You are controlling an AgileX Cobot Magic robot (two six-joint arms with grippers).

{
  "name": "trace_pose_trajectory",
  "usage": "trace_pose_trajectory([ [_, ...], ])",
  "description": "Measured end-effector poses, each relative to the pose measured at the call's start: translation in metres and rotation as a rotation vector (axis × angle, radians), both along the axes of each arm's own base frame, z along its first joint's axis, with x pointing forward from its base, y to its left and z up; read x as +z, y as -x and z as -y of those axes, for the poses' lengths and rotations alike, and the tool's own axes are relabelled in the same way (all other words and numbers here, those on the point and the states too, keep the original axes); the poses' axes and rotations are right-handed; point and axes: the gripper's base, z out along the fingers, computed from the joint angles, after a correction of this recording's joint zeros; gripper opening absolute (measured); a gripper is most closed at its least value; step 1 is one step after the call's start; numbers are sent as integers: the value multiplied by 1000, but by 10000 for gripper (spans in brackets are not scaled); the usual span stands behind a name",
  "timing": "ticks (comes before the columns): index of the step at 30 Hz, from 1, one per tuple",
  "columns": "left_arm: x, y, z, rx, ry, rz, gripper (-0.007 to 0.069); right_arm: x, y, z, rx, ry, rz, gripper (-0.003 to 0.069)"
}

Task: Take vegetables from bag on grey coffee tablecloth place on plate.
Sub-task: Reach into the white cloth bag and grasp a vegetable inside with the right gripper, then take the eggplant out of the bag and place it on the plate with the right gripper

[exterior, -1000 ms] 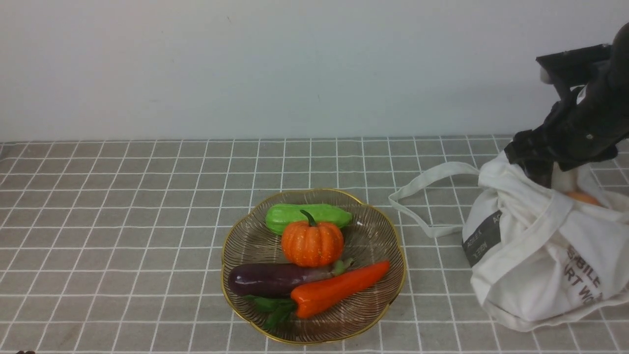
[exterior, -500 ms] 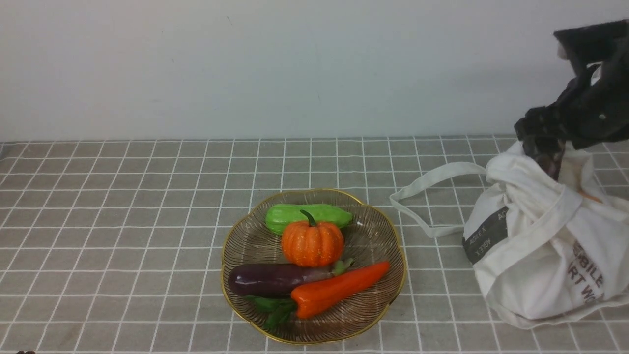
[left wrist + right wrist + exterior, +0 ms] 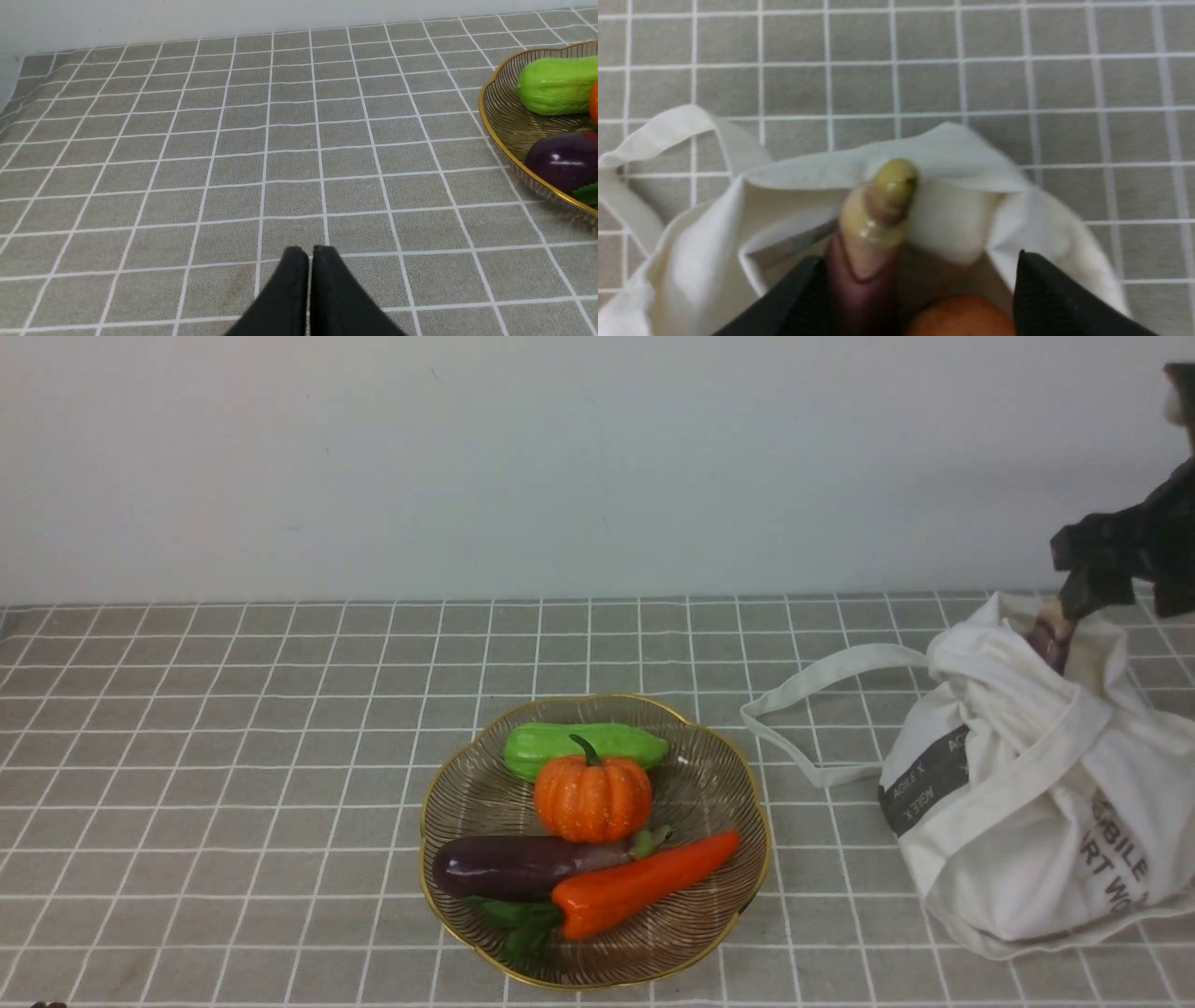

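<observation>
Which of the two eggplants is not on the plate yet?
The eggplant poking stem-up out of the bag, below the right gripper. The other eggplant lies flat on the plate, beside the carrot.

Soft even light, faint shadows; bag blurred in right wrist view.
</observation>
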Motion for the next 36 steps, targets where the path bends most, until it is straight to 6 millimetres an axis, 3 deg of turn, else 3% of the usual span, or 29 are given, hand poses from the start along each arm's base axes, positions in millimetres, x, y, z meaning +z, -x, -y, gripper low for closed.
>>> trace_pose_trajectory([
  [10, 0, 0, 0, 0, 0, 0, -5, -46, -23, -5, -6, -68, -65, 457],
  [12, 0, 0, 0, 0, 0, 0, -5, -49, -24, -5, 0, -65, -68, 419],
  [13, 0, 0, 0, 0, 0, 0, -5, -50, -25, -5, 6, -62, -68, 332],
  [15, 0, 0, 0, 0, 0, 0, -5, -48, -24, -6, 10, -66, -65, 250],
  [20, 0, 0, 0, 0, 0, 0, -5, -23, -15, -5, 23, -54, -15, 265],
  [23, 0, 0, 0, 0, 0, 0, -5, 17, 3, -3, 34, -24, 88, 265],
  [25, 0, 0, 0, 0, 0, 0, -5, 29, 10, -3, 36, -14, 121, 265],
  [28, 0, 0, 0, 0, 0, 0, -5, 74, 37, -2, 36, 3, 254, 265],
  [36, 0, 0, 0, 0, 0, 0, -5, 137, 89, -17, 81, -130, 473, 265],
])
